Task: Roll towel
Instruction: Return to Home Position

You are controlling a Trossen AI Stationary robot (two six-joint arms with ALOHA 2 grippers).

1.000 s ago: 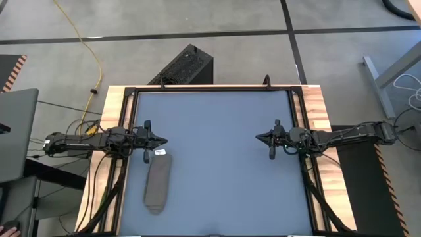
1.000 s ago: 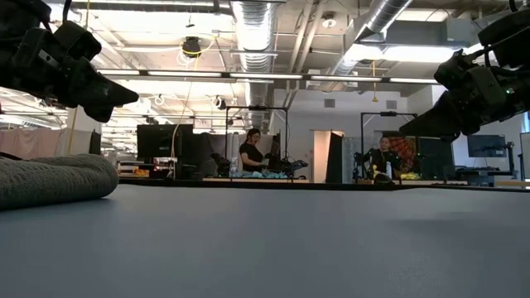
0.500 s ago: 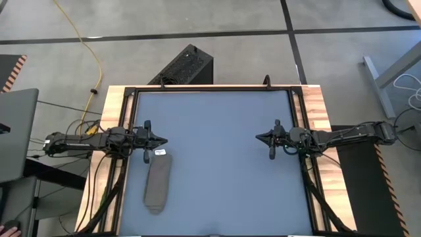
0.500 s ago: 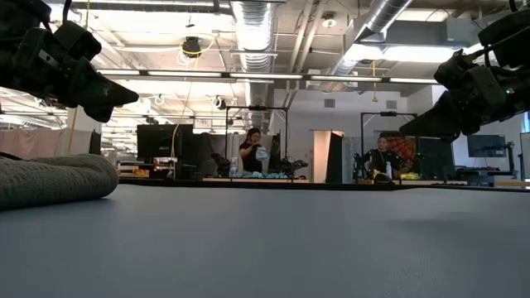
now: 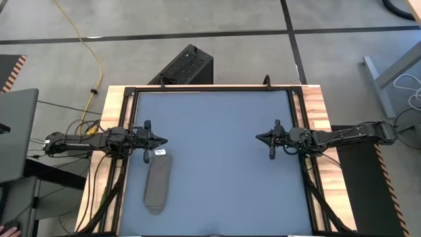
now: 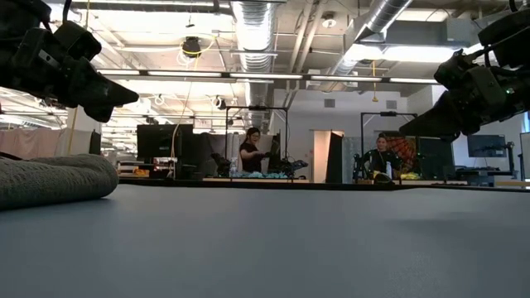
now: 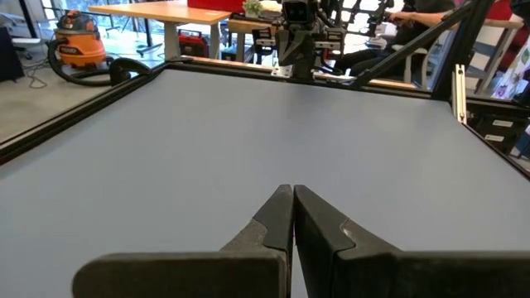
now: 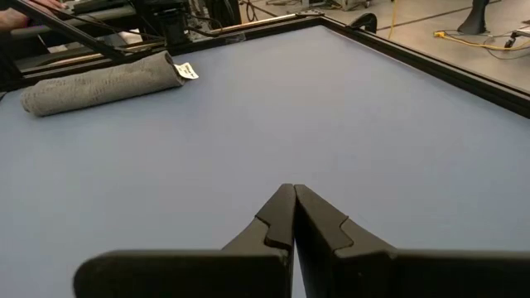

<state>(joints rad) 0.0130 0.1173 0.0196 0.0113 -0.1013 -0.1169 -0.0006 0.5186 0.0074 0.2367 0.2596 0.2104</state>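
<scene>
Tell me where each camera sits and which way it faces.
High: overhead, facing straight down; shows left gripper, right gripper, towel.
Low: tabletop level, facing the room; both grippers hang above.
Left wrist: past the shut left gripper toward the right arm.
Right wrist: past the shut right gripper toward towel and left arm.
Shared: high, low, right wrist show the towel.

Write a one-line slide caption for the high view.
Rolled towel lies at the table's left side; left gripper and right gripper hover shut, apart, neither touching it.
</scene>
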